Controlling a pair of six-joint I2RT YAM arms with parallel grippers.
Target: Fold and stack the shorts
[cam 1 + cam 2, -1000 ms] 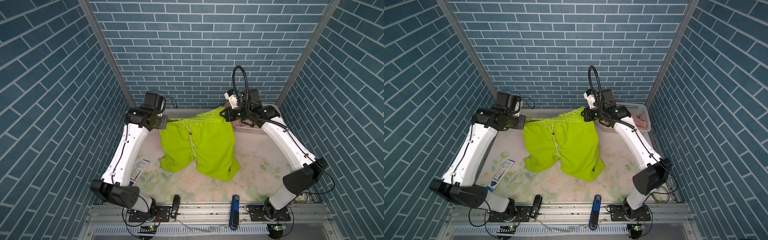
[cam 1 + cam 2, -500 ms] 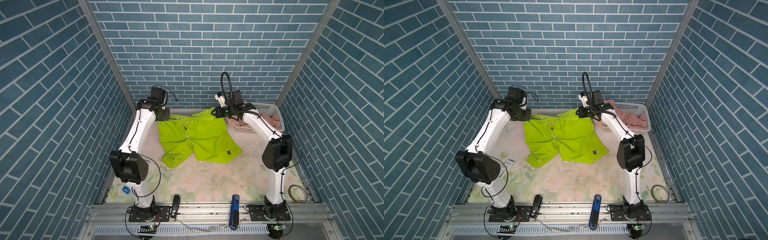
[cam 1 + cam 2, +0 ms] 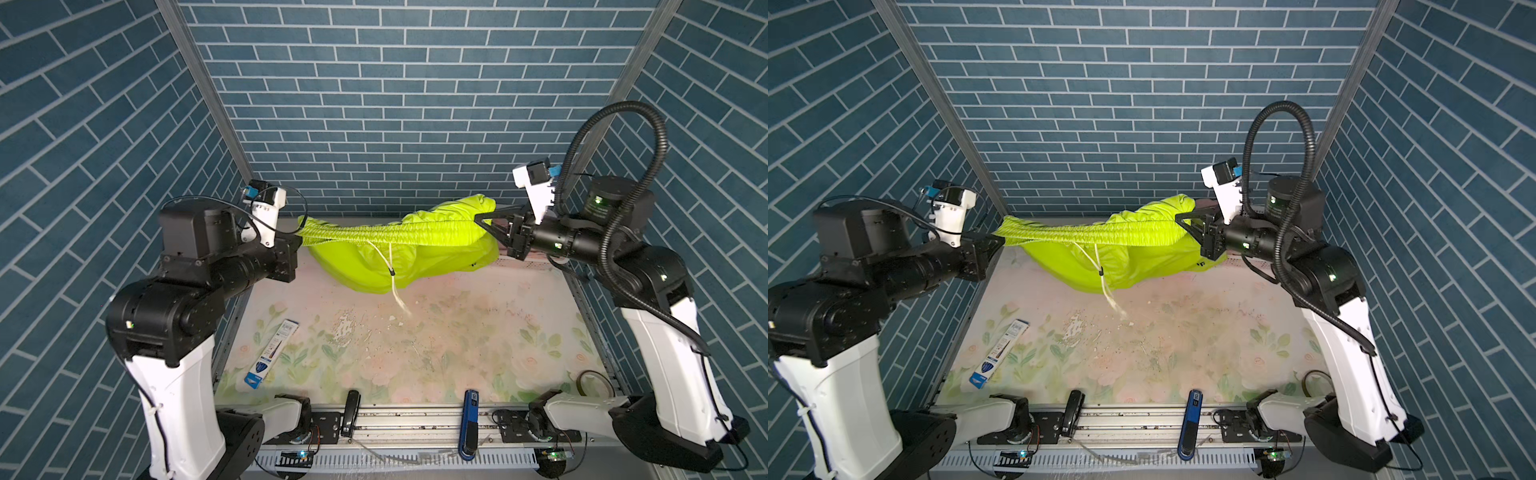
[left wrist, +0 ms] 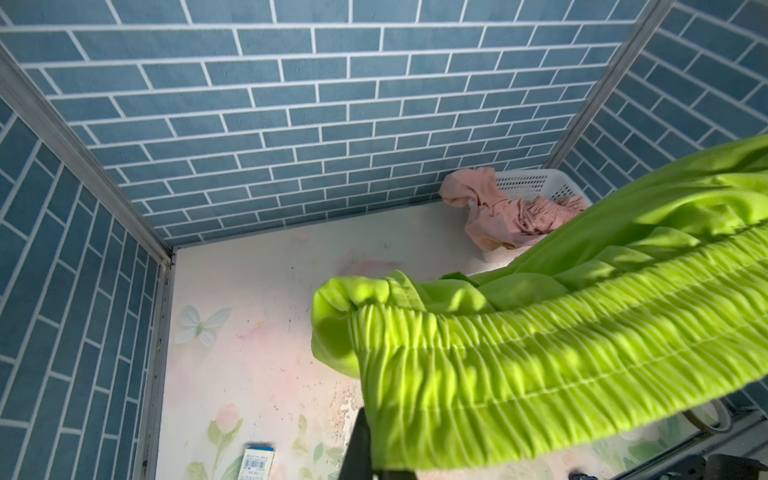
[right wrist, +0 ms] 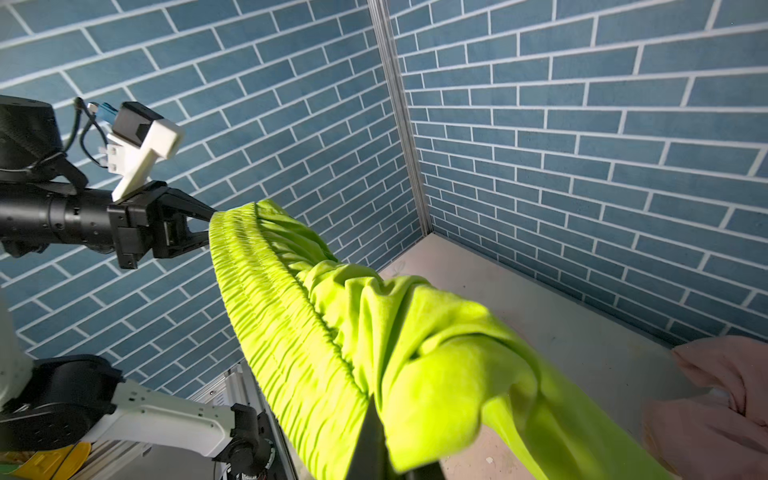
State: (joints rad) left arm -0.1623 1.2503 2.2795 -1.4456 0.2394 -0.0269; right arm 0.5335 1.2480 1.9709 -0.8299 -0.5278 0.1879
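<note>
With our left fingers at nine o'clock and right fingers at three o'clock shut tight on the waistband of the green shorts, we should lower them flat, slowly.

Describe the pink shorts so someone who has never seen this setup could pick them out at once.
Follow the blue-tiled back wall to the corner nearest the right arm, where a white perforated basket stands. The pink shorts lie crumpled in it, spilling over its rim. Unlike the lime-green shorts stretched taut in mid-air, they are dusty salmon and nothing grips them.
</note>
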